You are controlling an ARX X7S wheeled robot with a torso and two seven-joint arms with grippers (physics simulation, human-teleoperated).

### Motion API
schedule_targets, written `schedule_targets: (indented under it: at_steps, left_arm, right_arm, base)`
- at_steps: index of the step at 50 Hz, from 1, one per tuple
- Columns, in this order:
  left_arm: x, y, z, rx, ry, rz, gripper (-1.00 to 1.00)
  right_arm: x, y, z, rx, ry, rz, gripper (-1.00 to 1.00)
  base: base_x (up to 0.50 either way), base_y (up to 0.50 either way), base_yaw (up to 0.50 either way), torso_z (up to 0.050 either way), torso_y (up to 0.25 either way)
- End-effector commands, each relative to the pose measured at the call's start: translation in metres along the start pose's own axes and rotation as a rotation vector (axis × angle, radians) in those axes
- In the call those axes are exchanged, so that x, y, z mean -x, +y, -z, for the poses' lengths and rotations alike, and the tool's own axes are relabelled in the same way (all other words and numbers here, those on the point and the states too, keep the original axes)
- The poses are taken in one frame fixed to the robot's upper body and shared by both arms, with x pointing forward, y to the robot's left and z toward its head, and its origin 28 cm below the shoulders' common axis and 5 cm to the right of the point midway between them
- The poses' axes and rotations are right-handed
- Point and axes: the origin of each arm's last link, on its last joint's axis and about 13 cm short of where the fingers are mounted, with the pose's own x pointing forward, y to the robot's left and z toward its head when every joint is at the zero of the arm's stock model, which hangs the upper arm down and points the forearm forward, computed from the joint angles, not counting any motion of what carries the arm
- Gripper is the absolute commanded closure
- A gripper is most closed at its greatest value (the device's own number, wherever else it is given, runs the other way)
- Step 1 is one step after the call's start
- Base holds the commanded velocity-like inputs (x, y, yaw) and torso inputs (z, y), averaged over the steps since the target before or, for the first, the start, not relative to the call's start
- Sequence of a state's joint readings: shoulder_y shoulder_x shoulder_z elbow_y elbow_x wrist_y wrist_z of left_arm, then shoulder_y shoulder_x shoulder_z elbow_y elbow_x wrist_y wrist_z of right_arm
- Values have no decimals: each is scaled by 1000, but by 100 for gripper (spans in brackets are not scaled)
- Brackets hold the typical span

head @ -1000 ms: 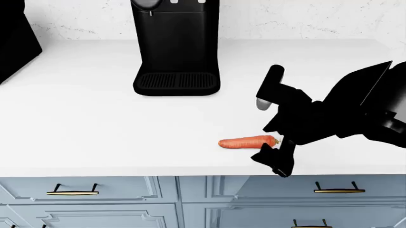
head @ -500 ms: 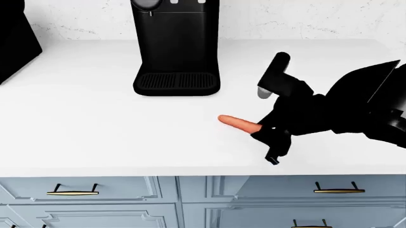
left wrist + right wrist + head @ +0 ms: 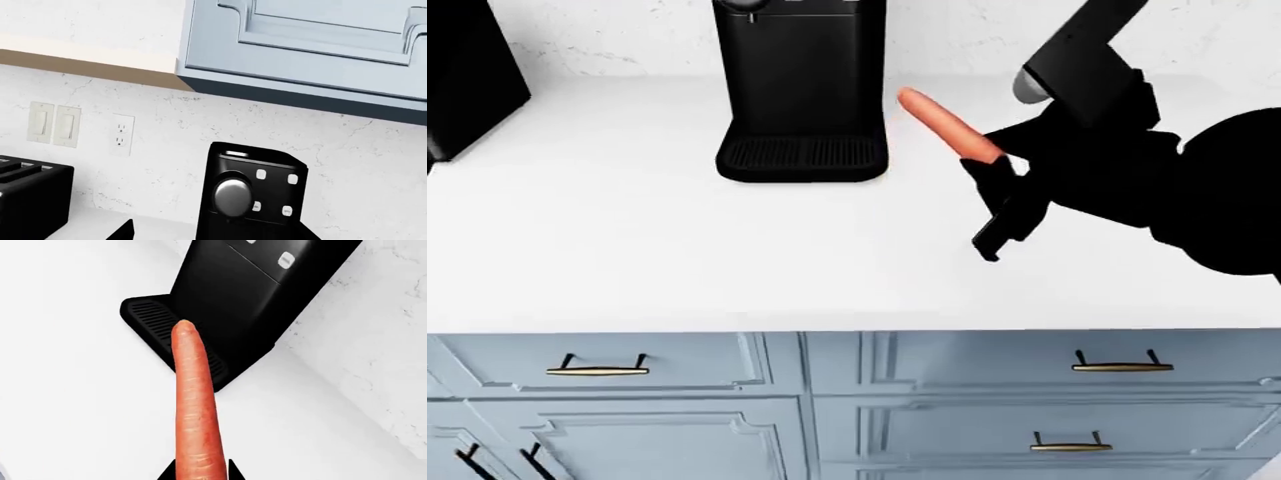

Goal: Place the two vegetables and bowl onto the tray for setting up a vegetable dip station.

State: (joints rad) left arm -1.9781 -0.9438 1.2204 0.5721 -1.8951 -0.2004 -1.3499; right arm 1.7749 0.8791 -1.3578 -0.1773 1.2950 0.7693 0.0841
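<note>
Right hand [image 3: 994,175] clenched on the stem end of the carrot [image 3: 948,125], which is held clear of the white worktop [image 3: 627,250] with its tapered tip pointing up and away from the hand, toward the black coffee machine [image 3: 802,85]. In the right wrist view the carrot [image 3: 195,405] runs straight out from between the jaws, its tip seen against the machine's drip grille [image 3: 167,335]. The left hand shows only its fingertips, at the bottom edge of its wrist view; it is open. Its wrist camera faces the marble backsplash, a wall outlet [image 3: 122,135], the upper cabinet and the corner of a black toaster [image 3: 30,195].

Step in hand, as judged: transport of the first vegetable, the grasp made and the lift done. Neither the tray, the bowl nor the cucumber is in view, so none can be placed. The next move calls for bringing the tray into sight, then carrying the carrot over it and lowering it inside the rim before the jaws part. The long overhang beyond the jaws calls for care when passing the coffee machine.
</note>
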Motion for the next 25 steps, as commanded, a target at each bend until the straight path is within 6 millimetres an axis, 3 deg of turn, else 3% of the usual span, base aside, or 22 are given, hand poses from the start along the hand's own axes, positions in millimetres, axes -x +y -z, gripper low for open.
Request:
schedule_targets:
  at_steps: [1, 8, 13, 25]
  left_arm:
    - [1, 1, -2, 3, -7, 0, -100]
    - [1, 0, -1, 0, -6, 6, -100]
    - [1, -1, 0, 1, -4, 12, -100]
    - [1, -1, 0, 2, -3, 16, -100]
  right_arm:
    - [12, 2, -14, 35, -95, 164, 100]
    - [18, -3, -30, 47, -195, 275, 100]
    - [21, -6, -40, 53, -247, 316, 100]
    - [20, -2, -37, 54, -251, 267, 100]
  base:
    - [-500, 4, 0, 0, 0]
    - [0, 0, 0, 0, 0]
    - [4, 497, 0, 0, 0]
    - [4, 500, 0, 0, 0]
